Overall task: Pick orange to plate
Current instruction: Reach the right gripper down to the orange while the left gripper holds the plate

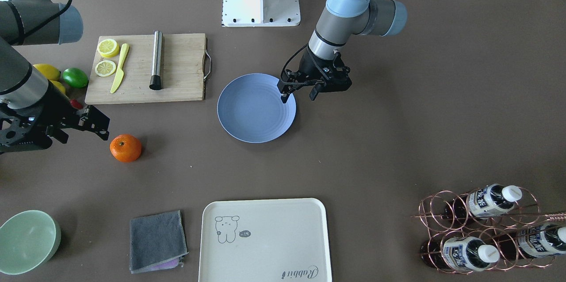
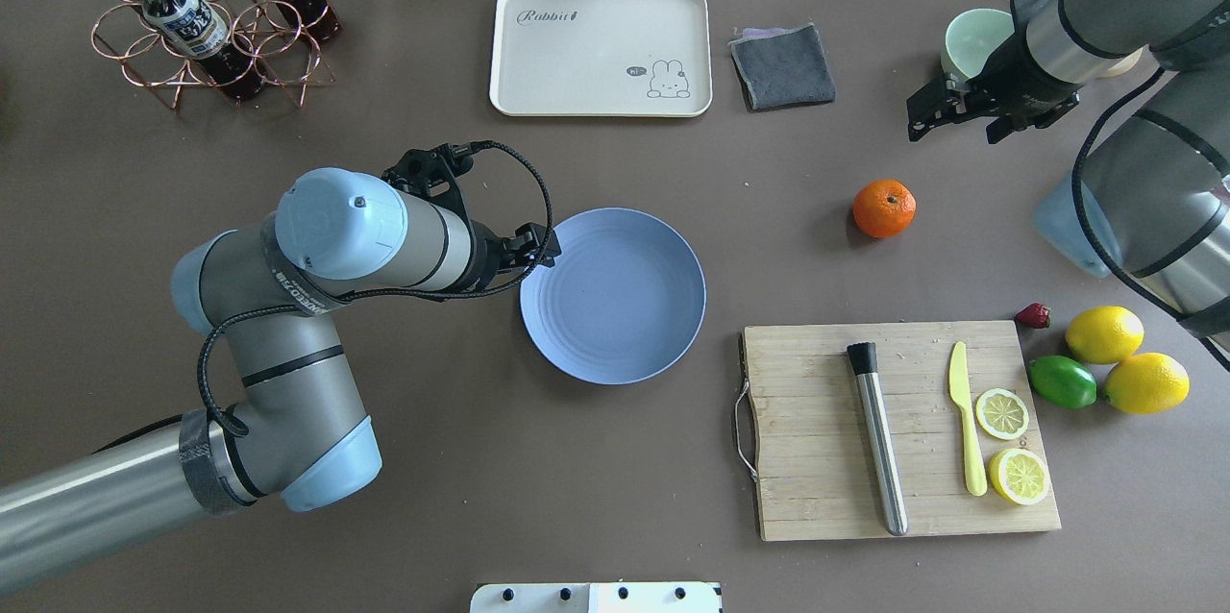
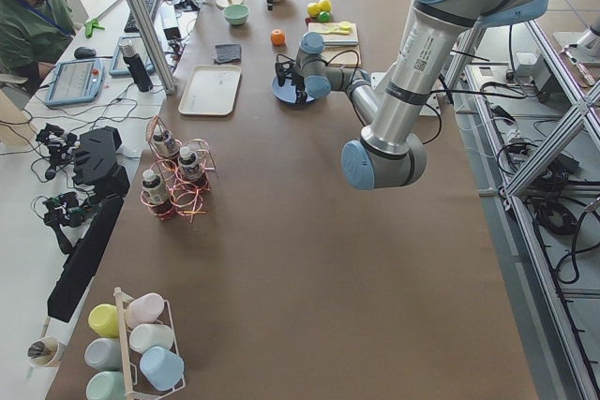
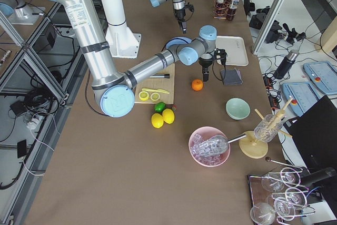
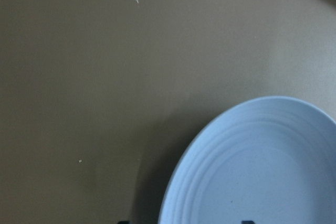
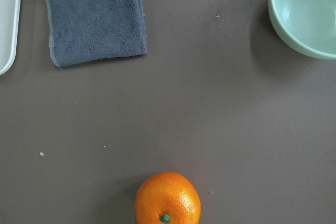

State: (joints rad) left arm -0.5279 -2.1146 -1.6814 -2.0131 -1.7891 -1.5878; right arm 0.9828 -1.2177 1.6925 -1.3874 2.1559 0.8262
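Orange [image 2: 884,208] on bare bench, well apart from plate [image 2: 615,306]; right hand [image 2: 956,125] hangs near it, spread wide, empty: centre over fruit, drop straight, close gently round its middle; left hand [image 1: 300,95] spread, empty, at plate's rim.

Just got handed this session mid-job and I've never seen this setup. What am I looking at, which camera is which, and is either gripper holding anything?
Two robot arms work at one brown table. One view faces the robot, so its left arm appears on the right; another looks from behind it; two look from the table's ends; the last two sit on the wrists. The left gripper hangs open at the edge of the blue plate, empty. The right gripper is open near the orange, which lies on the table, untouched. Also there: a cutting board with lemon slices, a cream tray, a grey cloth and a green bowl.
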